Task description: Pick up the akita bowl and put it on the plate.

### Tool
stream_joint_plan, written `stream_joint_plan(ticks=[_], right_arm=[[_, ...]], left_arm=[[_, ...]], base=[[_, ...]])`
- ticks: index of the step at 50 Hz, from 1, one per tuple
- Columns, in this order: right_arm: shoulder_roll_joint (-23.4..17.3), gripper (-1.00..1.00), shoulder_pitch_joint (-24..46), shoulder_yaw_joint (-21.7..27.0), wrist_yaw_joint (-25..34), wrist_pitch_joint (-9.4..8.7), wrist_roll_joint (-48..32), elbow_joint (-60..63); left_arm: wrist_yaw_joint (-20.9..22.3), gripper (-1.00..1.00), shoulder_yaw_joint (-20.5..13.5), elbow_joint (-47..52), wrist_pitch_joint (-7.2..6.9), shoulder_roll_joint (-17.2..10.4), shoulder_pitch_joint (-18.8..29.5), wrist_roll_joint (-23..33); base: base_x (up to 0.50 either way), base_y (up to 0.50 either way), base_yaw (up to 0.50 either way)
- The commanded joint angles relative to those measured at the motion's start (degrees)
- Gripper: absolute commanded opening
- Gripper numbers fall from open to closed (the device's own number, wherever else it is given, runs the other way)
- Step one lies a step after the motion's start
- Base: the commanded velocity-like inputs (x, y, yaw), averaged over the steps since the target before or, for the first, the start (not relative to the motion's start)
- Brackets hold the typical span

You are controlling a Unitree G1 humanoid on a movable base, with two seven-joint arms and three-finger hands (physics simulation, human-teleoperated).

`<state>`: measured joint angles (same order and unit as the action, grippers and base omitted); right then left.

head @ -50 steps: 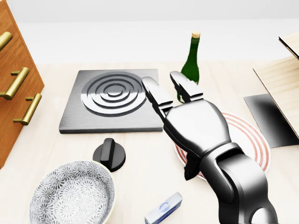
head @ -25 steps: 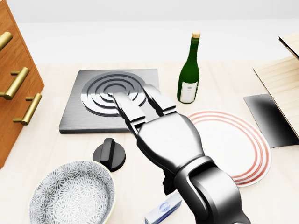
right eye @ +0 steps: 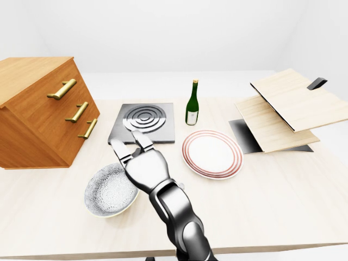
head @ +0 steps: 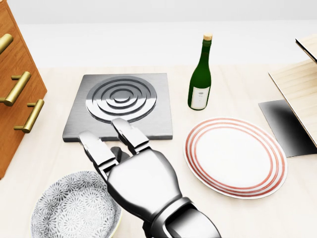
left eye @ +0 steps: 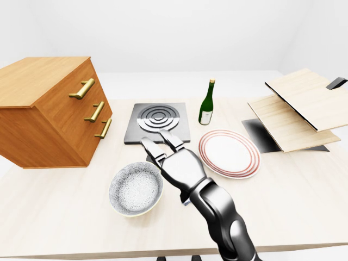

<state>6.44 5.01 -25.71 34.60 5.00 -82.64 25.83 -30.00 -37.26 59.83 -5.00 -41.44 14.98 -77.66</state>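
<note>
The akita bowl [head: 69,208], grey-white with a flowery pattern, sits on the table at the bottom left of the head view. The plate [head: 235,156], white with red rings, lies bare to the right. My right hand [head: 106,141], silver and metallic, hovers open between them, fingers stretched out just above the bowl's right rim and holding nothing. Its thumb is hidden. In the left-eye view the hand [left eye: 156,142] stands right of the bowl [left eye: 135,188]. My left hand does not show.
A grey stove plate [head: 121,101] lies above the hand, with a green bottle [head: 200,79] standing to its right. A wooden drawer cabinet [left eye: 49,109] fills the left. Stacked wooden boards [left eye: 299,109] on a black mat [head: 285,126] are at the right.
My right hand has swept left and down, from over the plate's left edge to the bowl's right rim. It now covers the black knob and the small box.
</note>
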Motion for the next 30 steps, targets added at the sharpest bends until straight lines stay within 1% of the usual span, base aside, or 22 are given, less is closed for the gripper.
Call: stream_joint_plan(ticks=[1, 3, 8, 18, 19, 23, 26, 30], right_arm=[[-0.2, 1.0, -3.6, -4.6, -3.1, 0.0, -1.7, -0.9], [-0.4, 1.0, -4.2, -5.3, -3.6, 0.0, -2.0, -1.1], [-1.3, 1.0, -5.7, -6.9, -7.4, 0.0, -2.7, -3.6], [-1.3, 1.0, -5.6, -7.9, -9.3, 0.0, -2.8, -5.5], [-1.3, 1.0, -5.2, -7.7, -10.2, 0.0, -3.2, -6.2], [-1.2, 1.0, -5.7, -8.2, -10.3, 0.0, -3.2, -6.7], [-1.3, 1.0, -6.1, -8.9, -12.1, 0.0, -3.6, -8.3], [-1.4, 1.0, -6.8, -10.1, -13.7, 0.0, -4.1, -9.9]], left_arm=[[0.0, 1.0, -0.3, -0.2, 0.0, 0.1, 0.0, 0.0], [0.0, 1.0, -0.4, -0.4, 0.0, 0.1, 0.0, -0.1], [0.0, 1.0, -0.4, -0.3, 0.0, 0.0, 0.0, -0.5], [0.0, 1.0, -0.4, -0.4, 0.0, 0.2, -0.1, -0.1], [0.0, 1.0, -0.4, -0.5, 0.0, 0.1, 0.0, -0.3], [0.0, 1.0, -0.3, -0.5, 0.0, -0.1, 0.1, -0.3], [0.0, 1.0, -0.4, -0.1, 0.0, 0.4, -0.4, 0.1], [0.0, 1.0, -0.7, -0.5, 0.0, 0.1, -0.2, -0.4]], base=[[0.0, 0.0, 0.0], [0.0, 0.0, 0.0], [0.0, 0.0, 0.0], [0.0, 0.0, 0.0], [0.0, 0.0, 0.0], [0.0, 0.0, 0.0], [0.0, 0.0, 0.0], [0.0, 0.0, 0.0]])
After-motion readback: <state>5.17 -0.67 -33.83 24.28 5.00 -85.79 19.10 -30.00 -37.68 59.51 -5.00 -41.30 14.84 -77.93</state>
